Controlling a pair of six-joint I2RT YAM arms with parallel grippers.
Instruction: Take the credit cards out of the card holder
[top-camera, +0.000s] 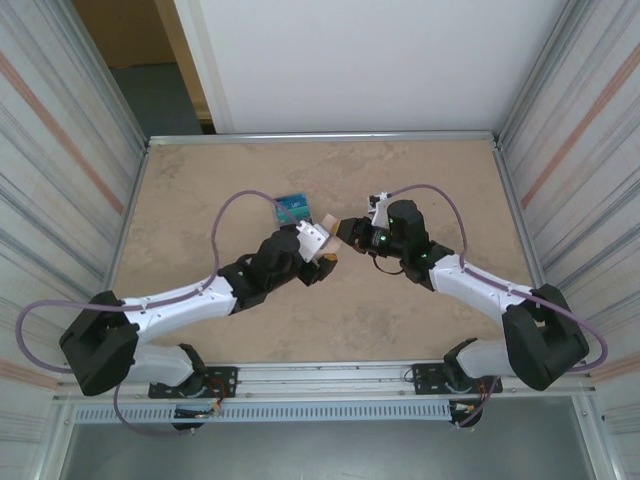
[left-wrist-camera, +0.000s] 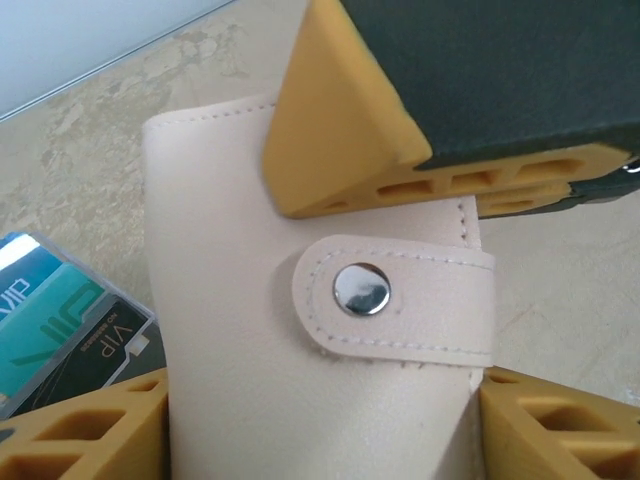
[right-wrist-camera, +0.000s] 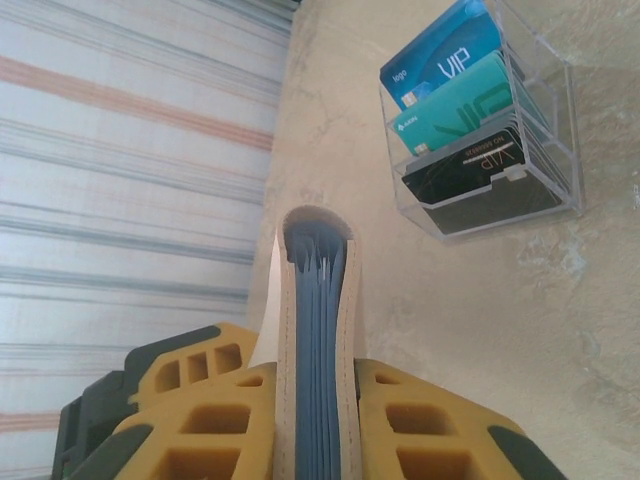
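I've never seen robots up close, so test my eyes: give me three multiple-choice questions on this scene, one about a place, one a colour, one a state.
1. Where do the loose cards stand? A) in a clear box on the table B) in a drawer C) on an arm
2. What colour is the wallet's outside? A) red B) beige C) green
3. How is its snap tab? A) torn off B) hanging open C) fastened
Answers: 1 A, they sit in the transparent box; 2 B, pale beige with stitching; 3 C, the tab lies flat, snap pressed down.
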